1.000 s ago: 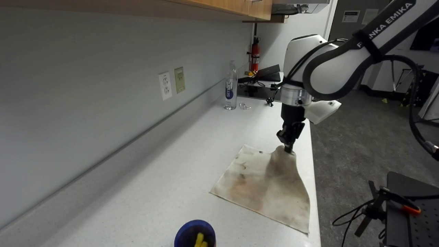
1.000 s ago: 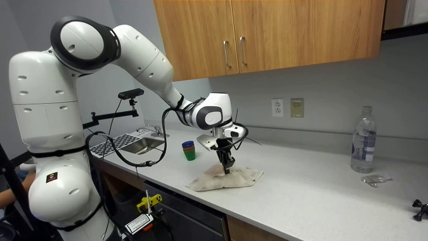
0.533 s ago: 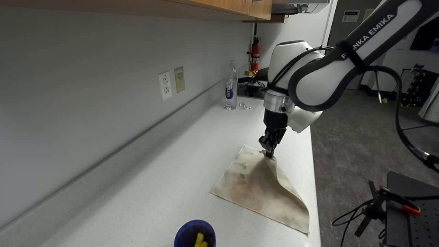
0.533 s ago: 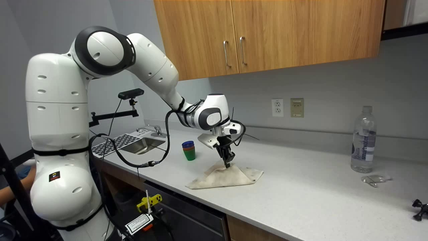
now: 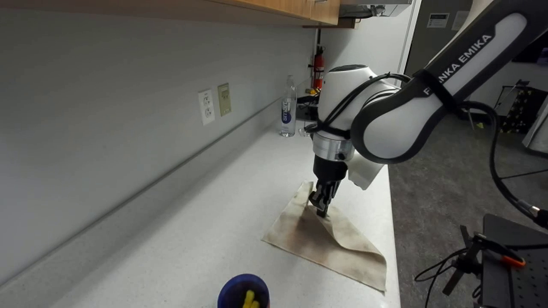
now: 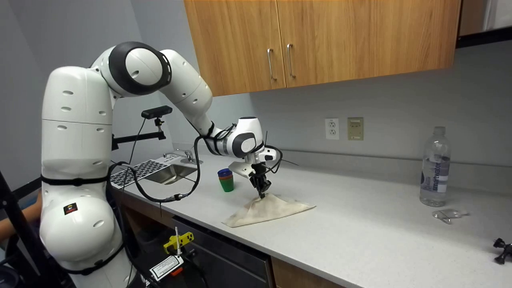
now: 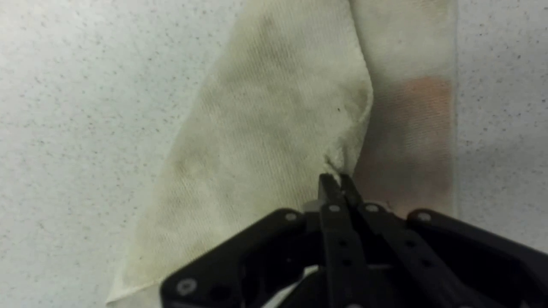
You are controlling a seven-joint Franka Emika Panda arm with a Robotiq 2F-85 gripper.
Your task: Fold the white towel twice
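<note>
The white towel [image 5: 314,248] lies on the counter, cream with brownish stains. It also shows in an exterior view [image 6: 267,212]. My gripper [image 5: 322,214] is shut on a pinched part of the towel's edge and holds it a little above the rest of the cloth. The held flap is turned over the towel with a loose curved fold. In the wrist view the gripper's fingertips [image 7: 338,179] close on the bunched cloth, and the flap of the towel [image 7: 257,141] covers much of the lower layer with its reddish stain. The gripper hides part of the towel.
A blue cup [image 5: 244,288] with something yellow inside tops a stack of colored cups [image 6: 226,180]. A water bottle [image 6: 435,172] stands by the wall with a small clear item [image 6: 448,215] near it. The sink [image 6: 172,174] and overhead cabinets [image 6: 320,44] are nearby.
My gripper has moved from the counter's front edge toward the wall and the cups. It carried the held towel edge along, turning a flap over the cloth.
</note>
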